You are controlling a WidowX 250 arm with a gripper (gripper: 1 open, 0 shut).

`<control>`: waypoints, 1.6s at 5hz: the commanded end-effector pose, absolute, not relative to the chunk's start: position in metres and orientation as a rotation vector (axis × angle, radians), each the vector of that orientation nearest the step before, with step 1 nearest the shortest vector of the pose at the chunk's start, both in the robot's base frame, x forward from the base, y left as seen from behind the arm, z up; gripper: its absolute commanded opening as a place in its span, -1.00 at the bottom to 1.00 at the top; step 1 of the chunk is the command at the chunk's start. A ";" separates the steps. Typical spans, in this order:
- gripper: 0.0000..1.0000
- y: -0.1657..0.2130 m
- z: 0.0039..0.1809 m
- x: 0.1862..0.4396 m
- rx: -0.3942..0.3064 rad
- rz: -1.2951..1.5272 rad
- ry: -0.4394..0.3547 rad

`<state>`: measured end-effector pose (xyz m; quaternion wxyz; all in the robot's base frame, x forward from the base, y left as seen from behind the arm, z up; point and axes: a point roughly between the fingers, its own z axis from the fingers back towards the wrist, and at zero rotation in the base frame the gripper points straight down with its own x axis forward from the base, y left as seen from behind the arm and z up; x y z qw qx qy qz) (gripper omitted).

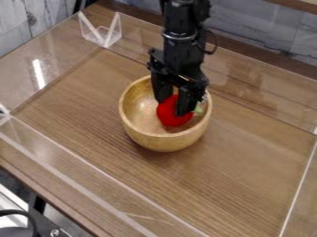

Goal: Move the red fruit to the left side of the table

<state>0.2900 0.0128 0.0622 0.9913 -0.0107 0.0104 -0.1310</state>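
Observation:
The red fruit (172,114) lies inside a light wooden bowl (140,130) near the middle of the brown wood-grain table (235,180). My gripper (175,106) points straight down into the bowl. Its black fingers (160,93) press against the fruit from both sides, so it is shut on the fruit. The fruit still rests low in the bowl, and the gripper body hides its top.
Clear acrylic walls (50,69) run around the tabletop. A folded clear acrylic piece (99,30) stands at the far left corner. Bare wood stretches left of the bowl and toward the front.

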 end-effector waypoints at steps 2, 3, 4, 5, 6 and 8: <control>-1.00 0.022 0.110 0.296 -0.024 -0.242 -0.104; -1.00 0.039 0.138 0.287 -0.017 -0.211 -0.167; -1.00 0.069 0.147 0.274 -0.010 -0.158 -0.185; -1.00 0.101 0.144 0.257 -0.007 -0.132 -0.179; -1.00 0.119 0.135 0.241 -0.005 -0.134 -0.165; -1.00 0.134 0.111 0.226 0.000 -0.132 -0.125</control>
